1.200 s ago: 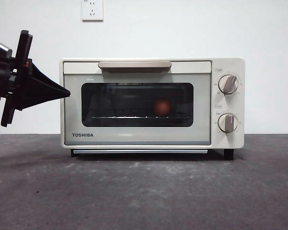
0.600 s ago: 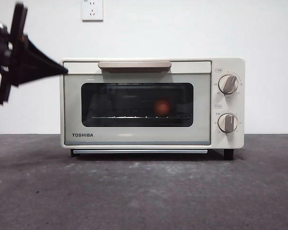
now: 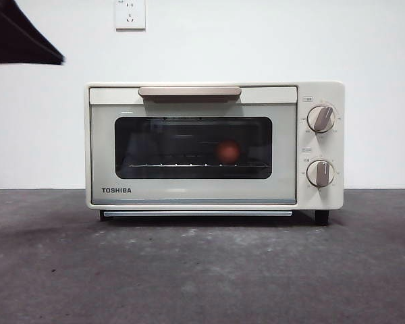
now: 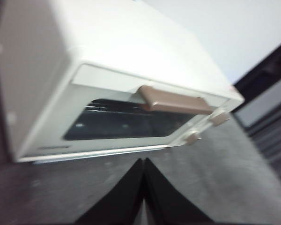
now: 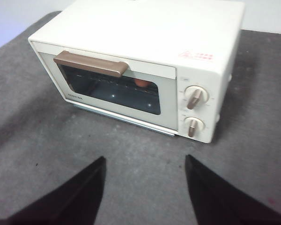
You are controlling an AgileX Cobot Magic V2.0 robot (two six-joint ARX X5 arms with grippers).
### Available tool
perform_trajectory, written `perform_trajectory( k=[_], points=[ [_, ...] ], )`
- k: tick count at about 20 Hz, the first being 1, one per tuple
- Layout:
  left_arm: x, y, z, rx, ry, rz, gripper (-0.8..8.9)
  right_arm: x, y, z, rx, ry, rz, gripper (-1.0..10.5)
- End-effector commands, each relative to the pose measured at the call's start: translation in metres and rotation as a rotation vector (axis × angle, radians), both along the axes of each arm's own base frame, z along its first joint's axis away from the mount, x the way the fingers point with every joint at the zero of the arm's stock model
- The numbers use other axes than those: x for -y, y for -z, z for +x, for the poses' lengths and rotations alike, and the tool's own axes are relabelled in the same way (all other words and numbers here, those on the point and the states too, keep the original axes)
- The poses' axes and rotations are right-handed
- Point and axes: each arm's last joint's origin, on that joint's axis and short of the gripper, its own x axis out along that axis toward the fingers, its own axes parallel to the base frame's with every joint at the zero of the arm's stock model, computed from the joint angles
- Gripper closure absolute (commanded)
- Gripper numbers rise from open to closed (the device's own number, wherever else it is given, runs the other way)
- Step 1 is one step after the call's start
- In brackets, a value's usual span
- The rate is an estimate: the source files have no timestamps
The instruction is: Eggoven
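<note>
the toaster oven (image 3: 214, 146) stands on the dark table (image 3: 202, 270), its glass door (image 3: 193, 147) closed under the tan handle (image 3: 190, 91). the egg (image 3: 228, 151) lies inside on the wire rack (image 3: 189, 165), right of the middle, seen through the glass. the left gripper (image 4: 144, 161) has its jaws pressed together, holds nothing, and is up at the oven's left. the right gripper (image 5: 145, 161) is near the front, jaws half open and closing.

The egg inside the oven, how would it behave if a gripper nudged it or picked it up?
The egg looks round and smooth, so a nudge would probably roll it along the wire rack. Its glossy surface might slip between hard jaws. Its shell is likely fragile, so a firm squeeze could crack it.
</note>
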Motion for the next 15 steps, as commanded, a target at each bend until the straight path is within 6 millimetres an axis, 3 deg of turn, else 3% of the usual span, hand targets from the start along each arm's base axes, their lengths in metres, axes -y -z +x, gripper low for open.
perform_trajectory(
  k=[1, 6, 11, 15],
  points=[
    [-0.002, -0.016, -0.017, 0.075, -0.047, 0.106, 8.06, -0.007, 0.015, 0.005, 0.047, -0.036, 0.034, 7.8],
    [-0.009, -0.026, -0.048, 0.112, -0.129, 0.183, 8.06, -0.019, 0.048, 0.015, 0.114, -0.099, 0.094, 9.4],
    [-0.015, -0.028, -0.072, 0.140, -0.193, 0.238, 8.06, -0.025, 0.069, 0.020, 0.175, -0.122, 0.106, 9.4],
    [-0.016, -0.031, -0.081, 0.170, -0.194, 0.237, 8.06, -0.026, 0.071, 0.021, 0.201, -0.127, 0.072, 9.4]
  ],
)
